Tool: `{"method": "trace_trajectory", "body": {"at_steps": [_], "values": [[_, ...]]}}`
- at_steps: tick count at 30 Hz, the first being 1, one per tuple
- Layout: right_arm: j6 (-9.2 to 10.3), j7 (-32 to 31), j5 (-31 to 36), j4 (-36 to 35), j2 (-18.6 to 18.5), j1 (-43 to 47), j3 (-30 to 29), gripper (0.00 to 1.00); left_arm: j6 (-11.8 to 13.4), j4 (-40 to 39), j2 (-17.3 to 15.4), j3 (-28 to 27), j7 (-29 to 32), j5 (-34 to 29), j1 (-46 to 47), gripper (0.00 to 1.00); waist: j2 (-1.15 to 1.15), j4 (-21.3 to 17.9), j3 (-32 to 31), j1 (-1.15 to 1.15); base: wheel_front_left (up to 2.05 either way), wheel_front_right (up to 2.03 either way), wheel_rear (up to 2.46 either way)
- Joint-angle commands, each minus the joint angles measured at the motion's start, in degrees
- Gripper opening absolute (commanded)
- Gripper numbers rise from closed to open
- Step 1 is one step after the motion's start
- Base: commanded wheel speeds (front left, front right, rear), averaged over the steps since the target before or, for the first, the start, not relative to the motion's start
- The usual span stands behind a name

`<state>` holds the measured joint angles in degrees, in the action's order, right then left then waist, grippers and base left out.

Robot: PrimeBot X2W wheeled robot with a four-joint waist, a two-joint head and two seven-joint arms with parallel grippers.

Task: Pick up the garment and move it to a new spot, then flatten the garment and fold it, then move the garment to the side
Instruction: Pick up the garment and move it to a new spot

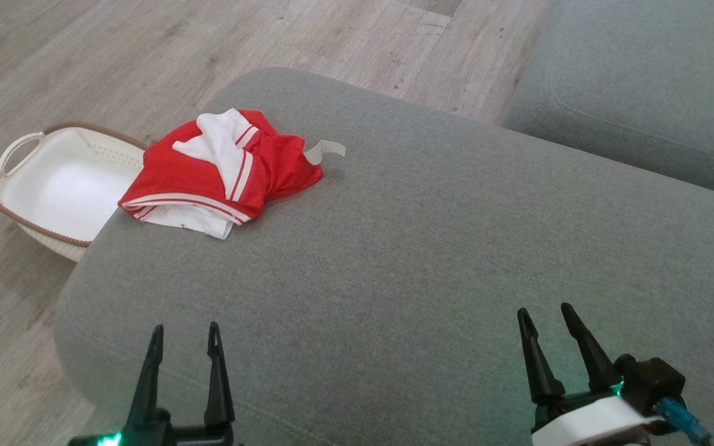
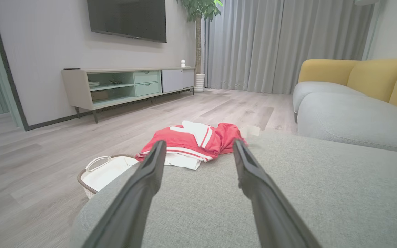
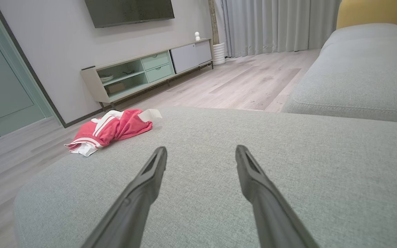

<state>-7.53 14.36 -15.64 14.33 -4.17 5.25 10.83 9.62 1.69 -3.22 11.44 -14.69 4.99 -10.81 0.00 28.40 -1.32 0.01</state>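
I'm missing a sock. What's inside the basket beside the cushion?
The basket shows a bare white bottom and perforated walls, with nothing lying there. Its near right part is covered by the cushion and the garment, so that part cannot be checked.

The grey cushion (image 1: 425, 260) bears a crumpled red-and-white garment (image 1: 183, 179) near its far left edge.

Red and white garment (image 2: 188, 143) crumpled at far edge of grey cushion (image 2: 288, 193), ahead of left gripper (image 2: 199, 143), spread wide and empty. White basket (image 2: 105, 170) on wood floor (image 2: 47, 155) just beside cushion, left of garment. Sofa (image 2: 350, 117) at right.
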Motion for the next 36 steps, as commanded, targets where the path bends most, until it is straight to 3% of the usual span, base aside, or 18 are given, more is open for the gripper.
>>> {"method": "trace_trajectory", "body": {"at_steps": [1,10,15,19,20,24,30,36], "values": [[0.04,0.6,-0.4,-1.6,-1.1,-2.8,1.3,1.0,0.2,-2.0,0.3,-2.2,-0.3,-0.5,3.5,1.0,0.0,0.1,0.1,-0.01,0.0,0.0,0.0],[0.04,0.6,1.3,-3.3,-3.0,0.8,-2.7,1.0,-2.2,-2.5,-1.9,-6.0,-0.3,-1.3,14.8,1.0,0.0,1.2,1.4,-0.01,0.0,0.0,0.0],[0.04,0.6,3.2,-6.4,-6.2,0.9,-5.1,1.0,-5.3,1.4,-5.3,-7.1,-0.3,-1.5,26.2,1.0,0.0,0.5,7.9,-0.01,0.0,0.0,0.0],[0.04,0.6,4.0,-8.1,-10.9,-1.9,-5.4,1.0,-8.2,7.7,-8.3,-7.1,4.1,-1.5,39.1,1.0,0.0,-0.7,13.4,-0.01,0.0,0.0,0.0],[0.04,0.4,4.1,-9.0,-13.1,-3.5,-5.6,1.0,-9.9,11.6,-9.3,-6.4,7.7,-1.4,45.5,1.0,0.0,-1.4,15.6,-0.01,0.0,0.0,0.0],[0.04,-1.6,3.9,-12.0,-16.8,-6.1,-6.8,1.0,-12.8,22.2,-9.4,-6.1,14.3,0.7,56.9,1.0,0.0,-2.8,19.6,-0.01,0.0,0.0,0.0],[0.04,-5.0,4.0,-16.9,-20.5,-8.7,-6.7,1.0,-13.5,40.7,-9.3,-7.4,23.3,3.8,66.6,1.0,0.0,-5.8,24.4,-0.01,0.0,0.0,0.0],[0.04,-6.6,4.2,-20.5,-21.9,-9.2,-6.2,1.0,-12.9,51.9,-9.2,-9.0,25.8,6.1,69.1,1.0,0.0,-7.5,27.1,-0.01,0.0,0.0,0.0]]}}
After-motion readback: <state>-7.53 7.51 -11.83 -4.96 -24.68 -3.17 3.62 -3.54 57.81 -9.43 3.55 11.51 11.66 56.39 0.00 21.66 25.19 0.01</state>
